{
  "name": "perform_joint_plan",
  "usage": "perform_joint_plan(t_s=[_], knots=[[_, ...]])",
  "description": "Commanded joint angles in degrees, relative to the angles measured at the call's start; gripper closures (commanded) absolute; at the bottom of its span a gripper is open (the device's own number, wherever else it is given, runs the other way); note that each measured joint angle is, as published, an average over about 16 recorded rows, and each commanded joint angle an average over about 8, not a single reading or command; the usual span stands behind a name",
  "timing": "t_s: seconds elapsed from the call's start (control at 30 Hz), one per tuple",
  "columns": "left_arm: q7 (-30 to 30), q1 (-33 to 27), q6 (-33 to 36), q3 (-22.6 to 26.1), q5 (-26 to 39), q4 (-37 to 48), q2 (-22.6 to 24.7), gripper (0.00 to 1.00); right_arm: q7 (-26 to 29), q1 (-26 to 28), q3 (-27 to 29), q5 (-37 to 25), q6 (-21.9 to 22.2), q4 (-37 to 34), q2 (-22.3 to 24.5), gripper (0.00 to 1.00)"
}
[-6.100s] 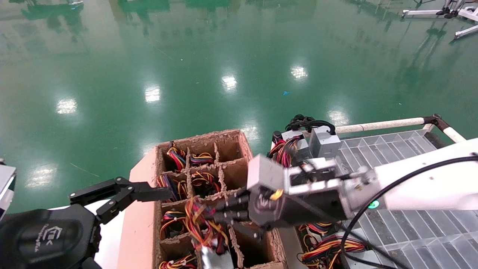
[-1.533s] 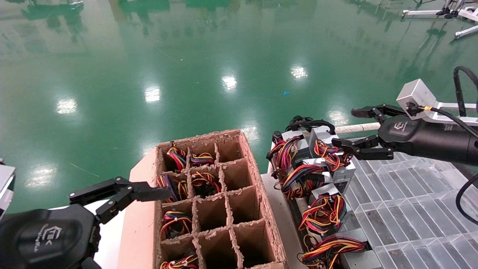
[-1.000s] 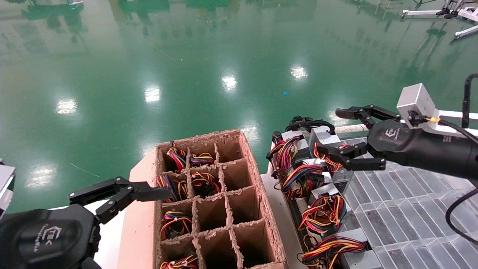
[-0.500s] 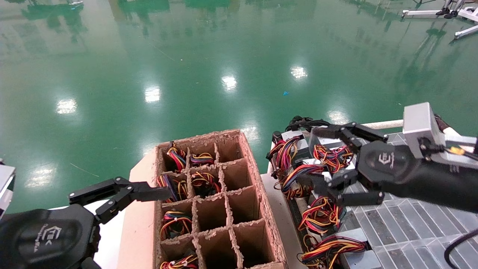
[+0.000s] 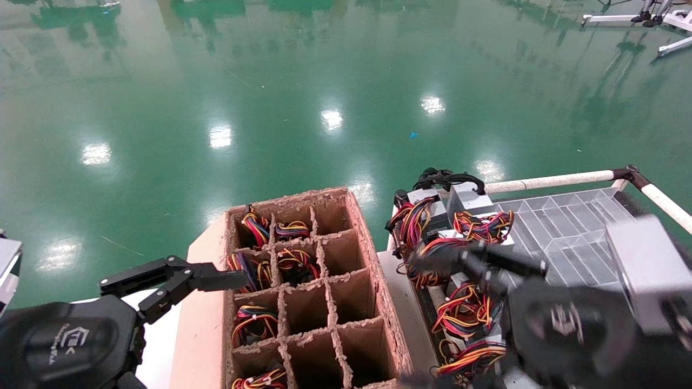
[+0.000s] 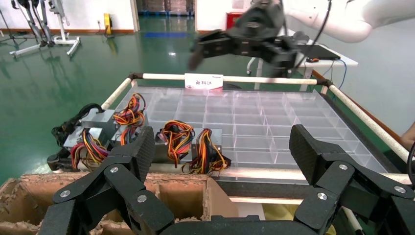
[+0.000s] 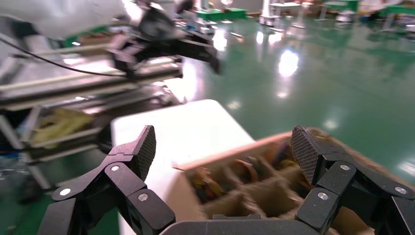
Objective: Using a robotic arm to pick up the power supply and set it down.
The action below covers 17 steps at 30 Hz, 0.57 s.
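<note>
my right gripper (image 5: 459, 319) is empty, fingers spread wide, above the near end of the clear grid tray (image 5: 567, 227) and swinging toward the divided carton (image 5: 319, 292). i judge the next pick is coming: i'd centre over one cell, drop straight down, and pinch the metal case, not the loose wires. the nearest power supply (image 5: 254, 324) sits upright in a left-column cell, a grey box mostly buried under red, yellow and black leads. my left gripper (image 5: 178, 281), also spread apart, is parked beside the carton's left wall.
</note>
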Motion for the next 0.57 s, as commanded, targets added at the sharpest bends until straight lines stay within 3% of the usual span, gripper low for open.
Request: perform_joint_plan(t_s=[0.03,0.23,0.57], knots=[[0.00,0.00,0.00,0.00,0.00,0.00,0.00,0.00,1.21,-1.73,0.45,1.47,-0.25,2.66,0.55,0.00],[0.00,0.01,-0.01,0.00,-0.02,0.01,-0.01,0.00,2.35,-3.87,1.02,3.38,-0.62,6.10,1.22,0.00],[0.00,0.01,-0.01,0.00,-0.02,0.01,-0.01,0.00,2.00,-3.22,0.95,2.83,-0.51,4.97,1.05,0.00]])
